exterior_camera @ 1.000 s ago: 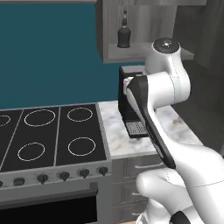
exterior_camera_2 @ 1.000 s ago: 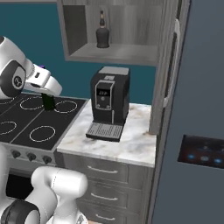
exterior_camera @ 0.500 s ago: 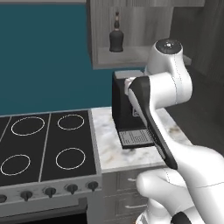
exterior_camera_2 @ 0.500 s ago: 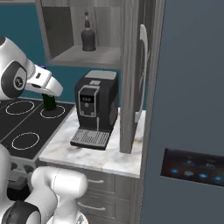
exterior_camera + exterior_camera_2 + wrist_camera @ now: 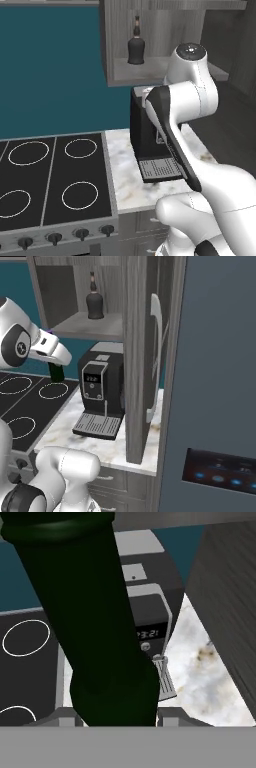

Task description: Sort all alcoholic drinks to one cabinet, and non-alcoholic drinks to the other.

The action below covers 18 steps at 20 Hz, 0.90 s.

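Observation:
My gripper is shut on a slim dark green bottle, one of the alcoholic drinks, and holds it upright above the stove's right side, left of the coffee machine. In the hand view this bottle rises large between the fingertips. A squat blackish bottle with a long neck stands on the shelf of the open upper cabinet; in the right base view that squat bottle sits above and to the right of the gripper. The non-alcoholic drinks are out of view.
A black coffee machine stands on the marble counter under the open cabinet. The cabinet's door stands open towards me. A black stove lies on the left and a tall grey fridge on the right.
The whole picture has shifted, so the base has driven on towards the coffee machine and cabinet. The gripper stays shut on the green bottle.

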{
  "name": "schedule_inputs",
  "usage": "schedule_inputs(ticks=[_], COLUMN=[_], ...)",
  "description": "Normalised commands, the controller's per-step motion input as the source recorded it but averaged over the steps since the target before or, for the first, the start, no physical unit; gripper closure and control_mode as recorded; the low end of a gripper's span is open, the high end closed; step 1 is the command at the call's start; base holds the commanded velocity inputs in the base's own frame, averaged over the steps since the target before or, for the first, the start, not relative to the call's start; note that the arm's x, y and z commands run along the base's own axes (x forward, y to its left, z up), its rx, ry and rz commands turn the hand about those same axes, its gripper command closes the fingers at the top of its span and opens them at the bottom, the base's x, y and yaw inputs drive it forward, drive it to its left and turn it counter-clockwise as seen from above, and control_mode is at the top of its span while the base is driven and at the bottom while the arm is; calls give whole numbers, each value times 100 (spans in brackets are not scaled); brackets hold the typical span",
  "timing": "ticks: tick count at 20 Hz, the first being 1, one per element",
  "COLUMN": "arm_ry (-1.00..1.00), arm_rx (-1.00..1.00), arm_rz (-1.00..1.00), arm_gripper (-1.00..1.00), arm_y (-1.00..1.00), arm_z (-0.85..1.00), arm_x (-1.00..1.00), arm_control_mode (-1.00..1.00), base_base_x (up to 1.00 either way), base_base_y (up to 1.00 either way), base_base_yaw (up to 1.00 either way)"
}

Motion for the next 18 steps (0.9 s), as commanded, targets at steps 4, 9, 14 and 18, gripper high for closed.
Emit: schedule_inputs(ticks=[4,9,14,18], arm_ry=[0,0,-4,-17], arm_rx=[0,0,2,0], arm_rz=[0,0,0,0], arm_gripper=[100,100,100,100], arm_y=[0,0,-21,-53], arm_z=[0,0,8,54], arm_x=[0,0,0,0], arm_control_mode=[100,100,-100,-100], base_base_x=[46,18,0,0], base_base_y=[-25,-21,-4,0], base_base_yaw=[0,0,0,0])
